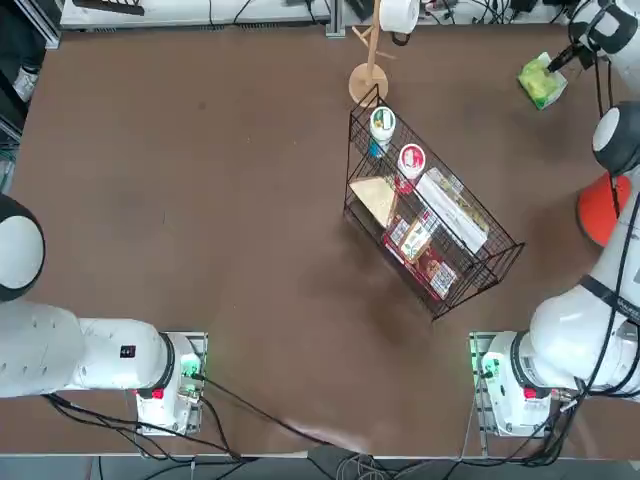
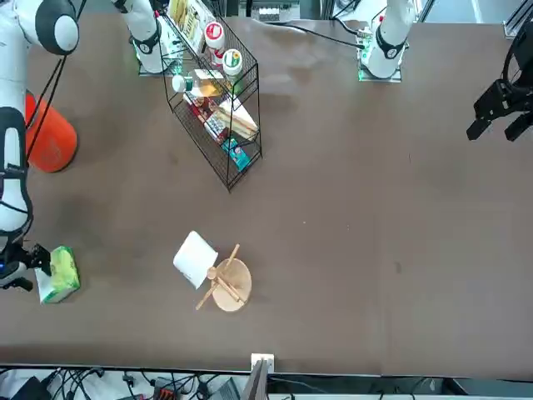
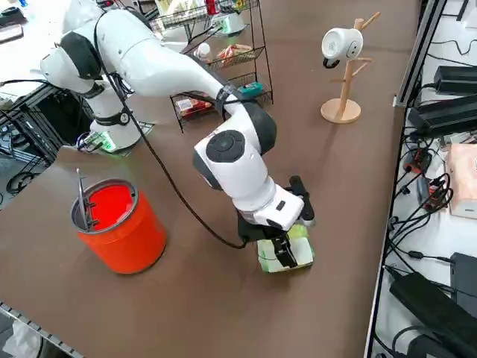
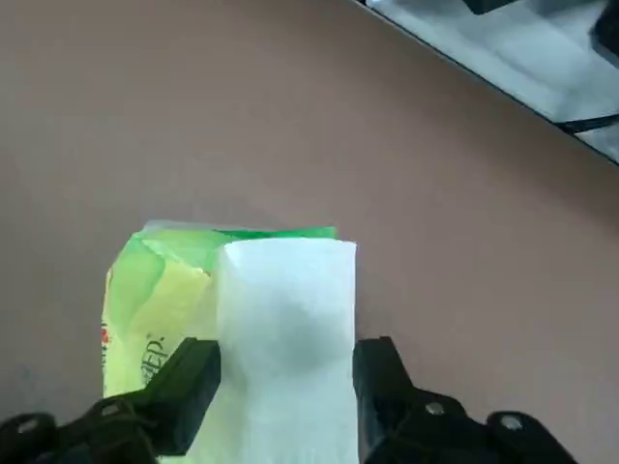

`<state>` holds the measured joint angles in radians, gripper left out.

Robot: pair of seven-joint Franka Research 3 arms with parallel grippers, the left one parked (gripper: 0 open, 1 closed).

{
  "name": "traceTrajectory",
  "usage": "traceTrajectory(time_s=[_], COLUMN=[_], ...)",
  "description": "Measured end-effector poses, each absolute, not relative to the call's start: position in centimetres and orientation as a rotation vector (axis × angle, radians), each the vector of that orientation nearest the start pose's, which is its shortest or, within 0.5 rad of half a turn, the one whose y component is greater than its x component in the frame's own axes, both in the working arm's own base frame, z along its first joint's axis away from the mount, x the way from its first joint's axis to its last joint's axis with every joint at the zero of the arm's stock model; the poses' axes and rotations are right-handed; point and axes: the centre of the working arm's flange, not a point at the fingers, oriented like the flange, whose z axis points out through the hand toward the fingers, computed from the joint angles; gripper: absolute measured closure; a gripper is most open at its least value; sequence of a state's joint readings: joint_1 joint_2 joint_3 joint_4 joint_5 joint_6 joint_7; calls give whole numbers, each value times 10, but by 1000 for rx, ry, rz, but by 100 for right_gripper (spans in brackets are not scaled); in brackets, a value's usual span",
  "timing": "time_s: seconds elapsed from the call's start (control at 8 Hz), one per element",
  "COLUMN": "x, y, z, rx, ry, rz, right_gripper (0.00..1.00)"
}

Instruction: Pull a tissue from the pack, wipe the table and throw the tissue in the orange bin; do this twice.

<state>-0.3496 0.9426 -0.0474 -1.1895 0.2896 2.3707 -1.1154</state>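
The table point(image 1: 200, 200) is bare across most of its brown top. The bin point(image 3: 119, 224) stands near the right arm's side, apart from the pack point(image 4: 160, 290), which lies flat at the far right corner. The right gripper point(image 4: 285, 382) hangs directly over the pack, pointing down. A white tissue point(image 4: 285, 319) runs up between its fingers point(image 4: 189, 387), its long axis in line with the gripper's reach. The jaws stand wide on either side of the tissue, close to its edges; whether they grip it cannot be told.
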Motion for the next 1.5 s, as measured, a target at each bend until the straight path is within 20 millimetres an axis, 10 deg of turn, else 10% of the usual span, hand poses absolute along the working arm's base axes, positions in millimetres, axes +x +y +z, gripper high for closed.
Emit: traceTrajectory(time_s=[0.38,1.0,1.5], x=[728,728,728], y=[-289,-286,-283], z=[230,228,232], rx=[-3006,-2992,-2971], ry=[-863,-869,-883], rz=[-471,-454,-432], right_gripper=[18,60,73])
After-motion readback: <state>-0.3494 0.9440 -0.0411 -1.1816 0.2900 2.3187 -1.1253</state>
